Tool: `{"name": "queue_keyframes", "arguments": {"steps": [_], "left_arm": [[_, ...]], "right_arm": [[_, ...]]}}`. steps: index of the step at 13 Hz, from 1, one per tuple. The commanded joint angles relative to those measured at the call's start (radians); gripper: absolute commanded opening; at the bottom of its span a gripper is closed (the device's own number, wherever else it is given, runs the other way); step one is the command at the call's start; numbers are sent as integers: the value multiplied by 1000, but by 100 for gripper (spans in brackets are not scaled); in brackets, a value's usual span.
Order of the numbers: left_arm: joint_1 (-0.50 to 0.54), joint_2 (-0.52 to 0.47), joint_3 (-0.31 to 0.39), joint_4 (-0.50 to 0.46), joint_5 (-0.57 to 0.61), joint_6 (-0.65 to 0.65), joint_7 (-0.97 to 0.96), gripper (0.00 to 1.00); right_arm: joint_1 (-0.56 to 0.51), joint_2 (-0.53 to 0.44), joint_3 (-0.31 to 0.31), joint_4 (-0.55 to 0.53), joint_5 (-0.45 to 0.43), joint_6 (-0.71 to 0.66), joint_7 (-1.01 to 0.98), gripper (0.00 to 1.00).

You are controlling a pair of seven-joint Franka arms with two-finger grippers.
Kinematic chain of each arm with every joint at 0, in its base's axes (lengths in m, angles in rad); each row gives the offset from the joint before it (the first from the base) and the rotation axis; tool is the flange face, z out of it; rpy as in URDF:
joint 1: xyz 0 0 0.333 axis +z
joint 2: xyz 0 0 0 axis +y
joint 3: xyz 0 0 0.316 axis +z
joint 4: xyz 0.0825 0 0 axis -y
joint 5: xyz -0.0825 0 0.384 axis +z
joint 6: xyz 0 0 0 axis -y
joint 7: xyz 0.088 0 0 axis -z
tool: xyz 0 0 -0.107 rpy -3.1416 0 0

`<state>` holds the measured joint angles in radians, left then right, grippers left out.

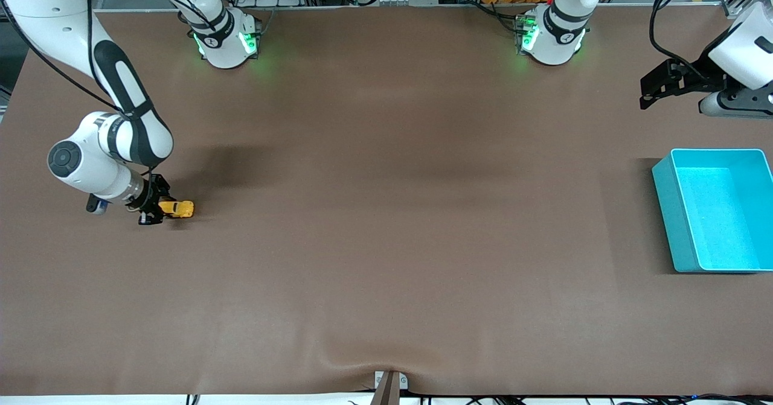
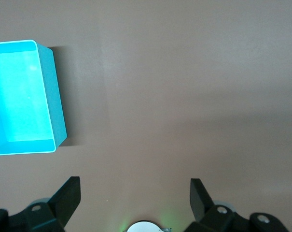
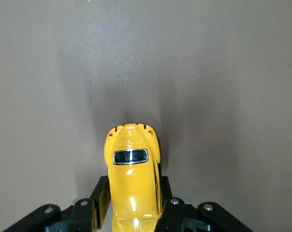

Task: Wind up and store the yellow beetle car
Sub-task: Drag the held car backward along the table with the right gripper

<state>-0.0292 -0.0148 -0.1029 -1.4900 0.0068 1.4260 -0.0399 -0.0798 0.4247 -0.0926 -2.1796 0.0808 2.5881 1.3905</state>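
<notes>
Right gripper (image 3: 133,212) pinches the yellow beetle car (image 3: 131,179) by its flanks; you're holding light, slick, rigid plastic, so stay mid-body; left gripper (image 2: 135,193) waits wide open.

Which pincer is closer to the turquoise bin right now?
Left. The left pincer waits open above the table beside the turquoise bin; the right pincer is at the right arm's end, shut on the yellow beetle car.

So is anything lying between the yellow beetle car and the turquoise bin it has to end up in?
Nothing visible: the right gripper is shut on the yellow beetle car, with bare table through to the turquoise bin.
</notes>
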Motion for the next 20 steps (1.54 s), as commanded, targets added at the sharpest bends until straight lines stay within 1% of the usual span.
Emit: {"name": "queue_keyframes", "arguments": {"steps": [1,5,10,13,16,20], "left_arm": [[6,-5,-3,10,-5,-4,8,100],[6,-5,-3,10,-5,-4,8,100],[6,-5,-3,11,-5,-4,8,100],[6,-5,-3,10,-5,-6,8,100],[6,-5,-1,10,-4,-4,8,100],[6,-5,-3,11,-4,-4,8,100]], "right_arm": [[-8,65,-12,44,-18,23,16,16],[-21,77,-24,55,-58,23,13,15],[-75,85,-22,58,-121,40,-19,13],[-89,97,-24,60,-125,56,-22,13],[-127,117,-22,63,-127,98,-77,12],[-169,120,-22,76,-127,101,-116,12]]}}
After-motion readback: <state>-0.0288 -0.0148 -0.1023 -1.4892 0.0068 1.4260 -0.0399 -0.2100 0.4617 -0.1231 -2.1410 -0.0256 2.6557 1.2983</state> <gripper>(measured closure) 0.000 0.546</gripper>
